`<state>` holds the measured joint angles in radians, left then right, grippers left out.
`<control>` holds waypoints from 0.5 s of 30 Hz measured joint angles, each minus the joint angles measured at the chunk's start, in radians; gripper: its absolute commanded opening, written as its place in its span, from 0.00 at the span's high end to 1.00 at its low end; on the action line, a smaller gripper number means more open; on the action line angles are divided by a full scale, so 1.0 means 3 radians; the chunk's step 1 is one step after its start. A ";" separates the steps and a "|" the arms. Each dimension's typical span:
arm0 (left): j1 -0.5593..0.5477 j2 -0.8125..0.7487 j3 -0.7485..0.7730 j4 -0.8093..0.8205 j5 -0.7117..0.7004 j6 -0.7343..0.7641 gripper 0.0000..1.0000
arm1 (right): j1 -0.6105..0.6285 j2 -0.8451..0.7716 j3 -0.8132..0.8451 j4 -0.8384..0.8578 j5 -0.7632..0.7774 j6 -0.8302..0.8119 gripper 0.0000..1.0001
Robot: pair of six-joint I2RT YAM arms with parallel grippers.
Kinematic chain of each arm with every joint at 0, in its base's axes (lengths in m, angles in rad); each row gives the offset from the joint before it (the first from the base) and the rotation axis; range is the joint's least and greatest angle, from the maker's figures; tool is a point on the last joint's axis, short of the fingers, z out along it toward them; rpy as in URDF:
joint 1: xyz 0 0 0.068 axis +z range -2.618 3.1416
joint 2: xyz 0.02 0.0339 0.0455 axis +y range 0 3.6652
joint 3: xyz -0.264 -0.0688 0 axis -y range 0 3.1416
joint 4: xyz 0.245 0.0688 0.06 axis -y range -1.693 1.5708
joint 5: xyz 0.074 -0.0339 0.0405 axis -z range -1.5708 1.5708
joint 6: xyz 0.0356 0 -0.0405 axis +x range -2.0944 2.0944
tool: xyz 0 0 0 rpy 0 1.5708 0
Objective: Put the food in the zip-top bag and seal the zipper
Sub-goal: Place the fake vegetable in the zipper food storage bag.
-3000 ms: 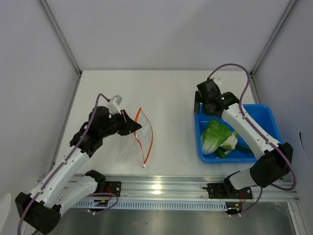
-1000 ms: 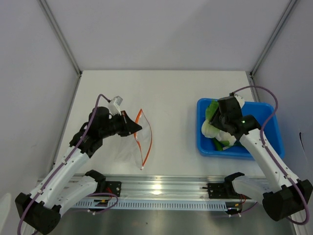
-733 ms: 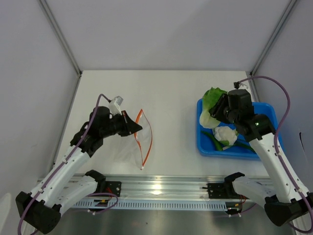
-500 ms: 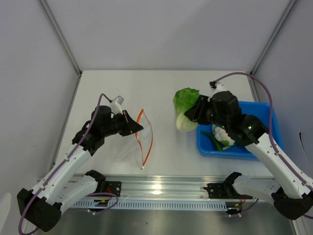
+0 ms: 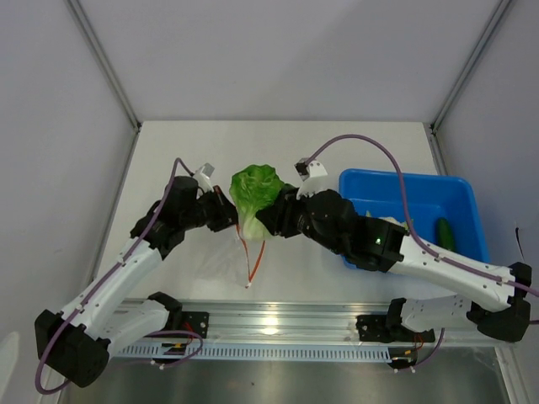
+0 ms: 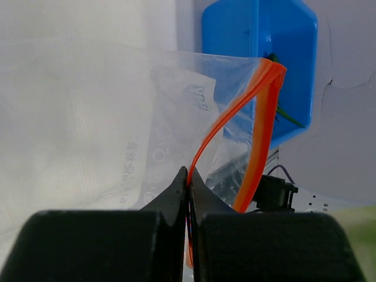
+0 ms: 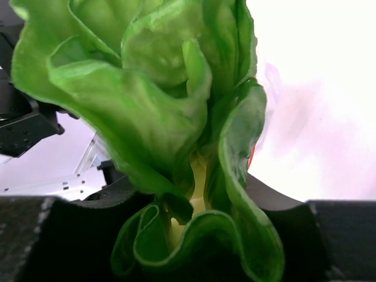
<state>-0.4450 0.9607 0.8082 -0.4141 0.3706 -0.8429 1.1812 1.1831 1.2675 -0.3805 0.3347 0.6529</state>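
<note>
We've got a blue bin (image 5: 459,198) sitting on the right side of the white bench (image 5: 295,143), close to the right wall, and the left wrist view catches it too, at the top of the frame. Along the bench's near edge we see an aluminium rail (image 5: 278,316). White panels close the bench in on three sides, with a metal strut (image 5: 103,63) at each back corner.

Overhead view plus two close wrist views.
Top camera looks down from the near edge over the whole desk (image 5: 337,147); left wrist sights along its fingers (image 6: 173,195) at the zip-top bag (image 6: 88,117), blue bin (image 6: 258,35) beyond; right wrist is filled by the leafy vegetable (image 7: 158,106). All three appear overhead.
</note>
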 measured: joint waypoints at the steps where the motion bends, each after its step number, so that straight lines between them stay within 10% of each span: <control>1: 0.0000 0.0005 0.0018 -0.0001 0.0001 -0.0020 0.99 | 0.0047 0.0005 -0.0055 0.0098 0.0076 -0.0011 0.68; 15: 0.0010 -0.0097 0.0078 -0.0062 0.0061 -0.0207 0.99 | 0.0225 0.0151 -0.0652 0.0638 0.0811 0.0191 0.69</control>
<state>-0.4419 0.9318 0.8314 -0.4328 0.3889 -0.9051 1.2488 1.2285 1.0718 -0.1890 0.5781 0.7101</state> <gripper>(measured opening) 0.005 0.401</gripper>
